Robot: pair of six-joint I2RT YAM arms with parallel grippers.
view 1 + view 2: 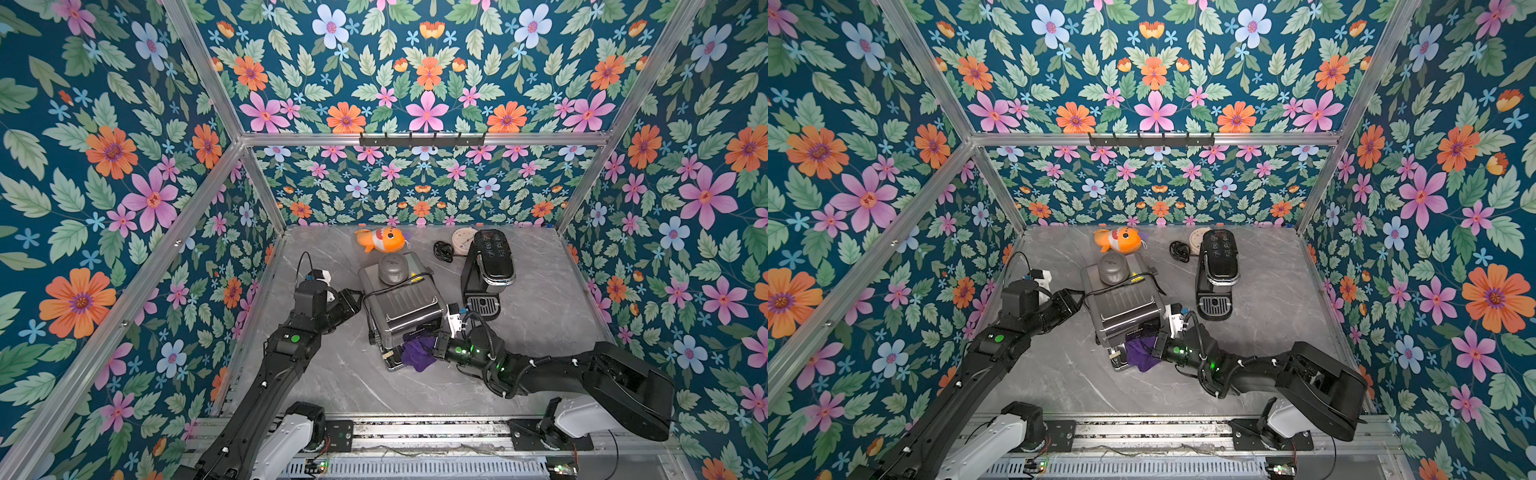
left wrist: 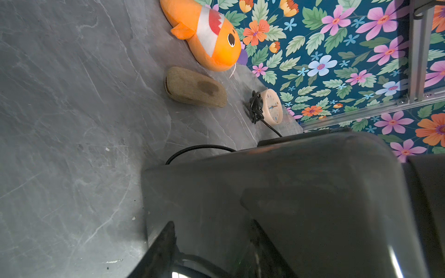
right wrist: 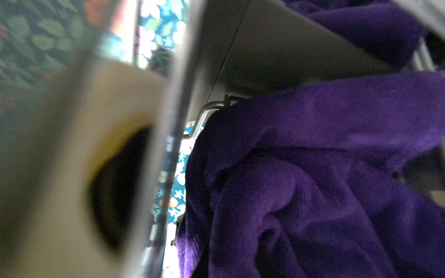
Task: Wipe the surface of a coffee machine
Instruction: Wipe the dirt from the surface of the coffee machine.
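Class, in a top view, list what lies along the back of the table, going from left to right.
Fish toy → coiled cable → clock → black machine.

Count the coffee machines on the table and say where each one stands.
2. The silver coffee machine stands mid-table between the arms, the right gripper holding a purple cloth at its near end. The black coffee machine stands farther back toward the right. None appears hidden.
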